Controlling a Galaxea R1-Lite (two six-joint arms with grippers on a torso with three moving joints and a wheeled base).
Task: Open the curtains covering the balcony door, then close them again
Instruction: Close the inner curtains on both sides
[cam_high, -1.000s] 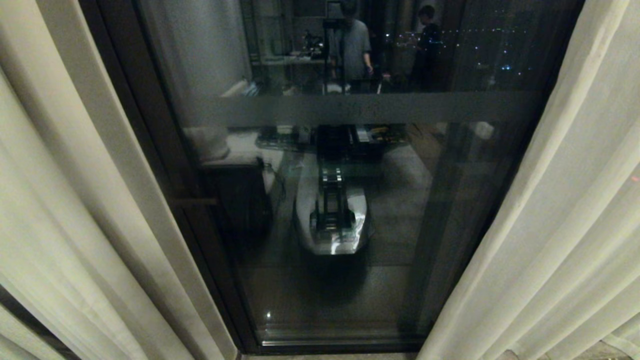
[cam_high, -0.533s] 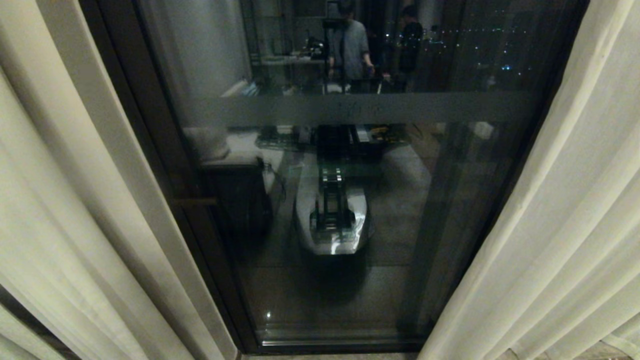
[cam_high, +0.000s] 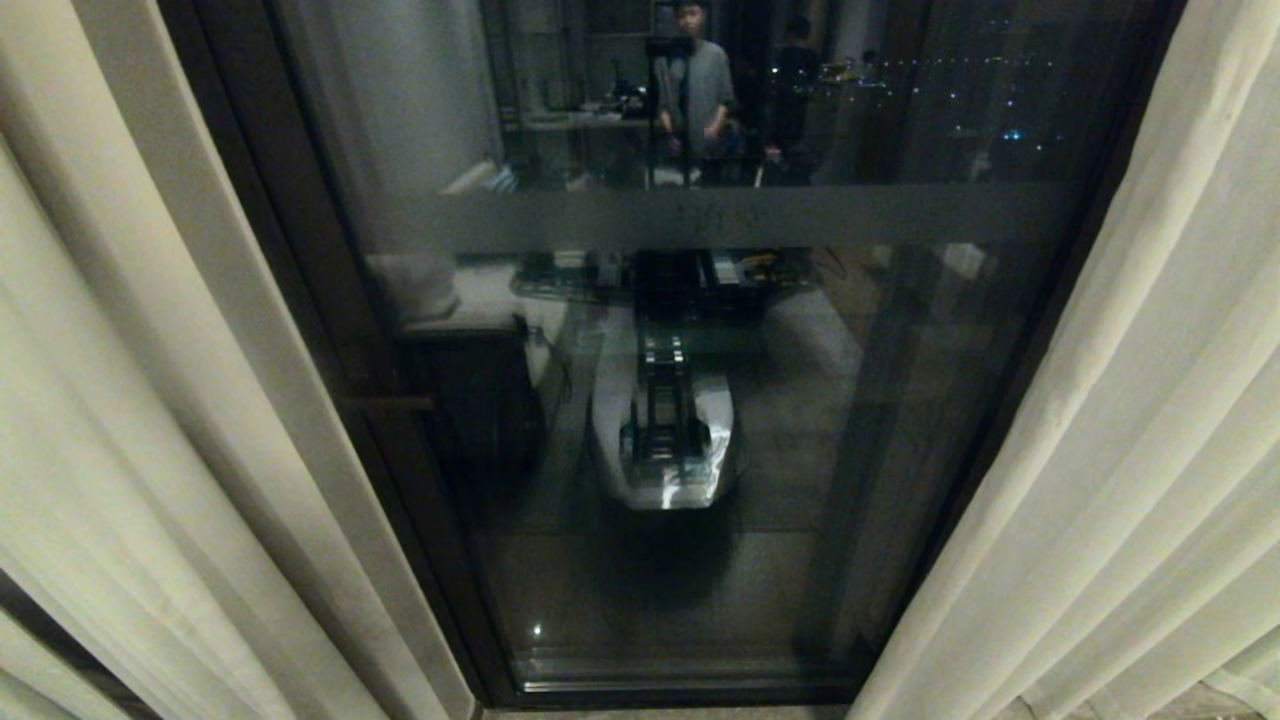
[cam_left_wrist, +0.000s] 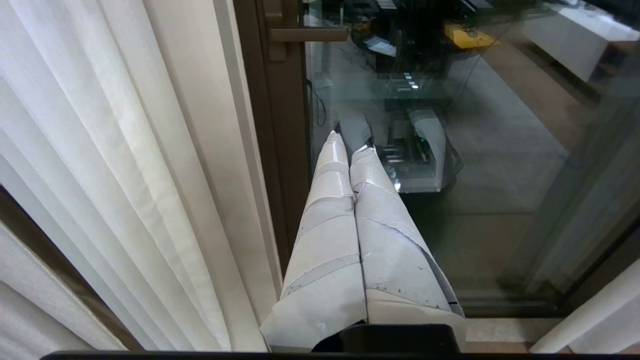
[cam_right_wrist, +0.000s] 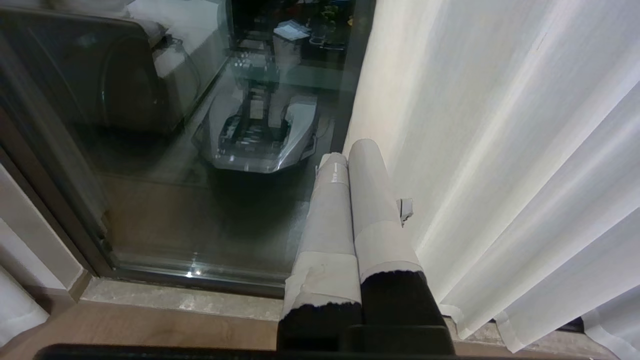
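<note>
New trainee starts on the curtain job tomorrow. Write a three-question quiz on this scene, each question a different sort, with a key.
1. True or false: the curtains completely cover the balcony door.
2. Multiple choice: the left end effector is A) shut on the left curtain panel, B) shut and empty, C) wide open.
3. Short answer: which curtain panel hangs right beside the right end effector?

Key: 1 false, they are drawn apart with the glass exposed; 2 B; 3 the right curtain panel.
</note>
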